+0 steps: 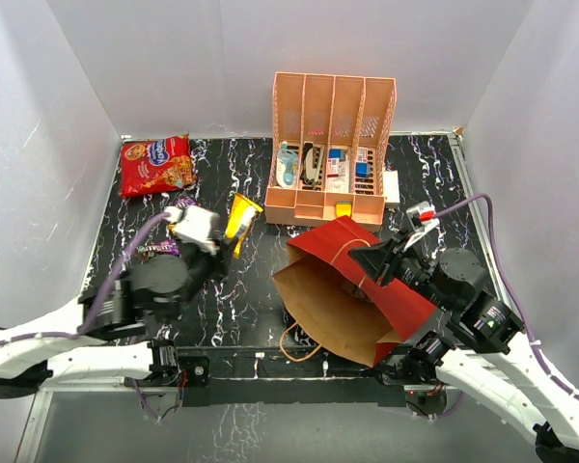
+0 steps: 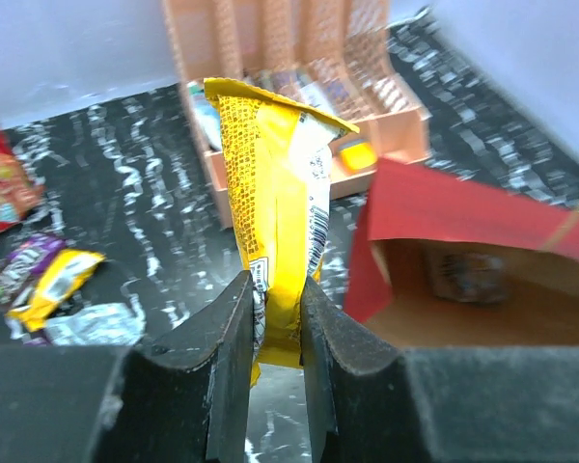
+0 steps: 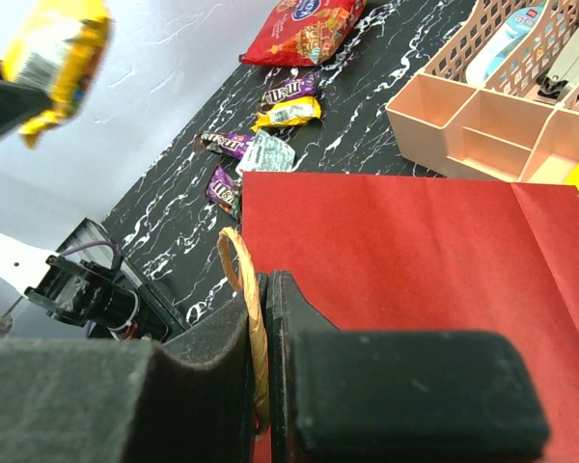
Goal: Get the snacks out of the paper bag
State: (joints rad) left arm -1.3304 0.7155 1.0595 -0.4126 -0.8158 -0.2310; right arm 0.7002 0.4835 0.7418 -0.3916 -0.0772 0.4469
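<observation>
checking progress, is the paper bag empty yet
Not empty. The left wrist view shows a blurred packet inside the paper bag, through its open mouth.

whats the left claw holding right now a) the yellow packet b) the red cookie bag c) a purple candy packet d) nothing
A: in the left wrist view the left claw pinches the lower end of the yellow packet, which stands up between its jaws; the red cookie bag lies apart at the back left, and the right claw grips the twine handle of the paper bag.
</observation>
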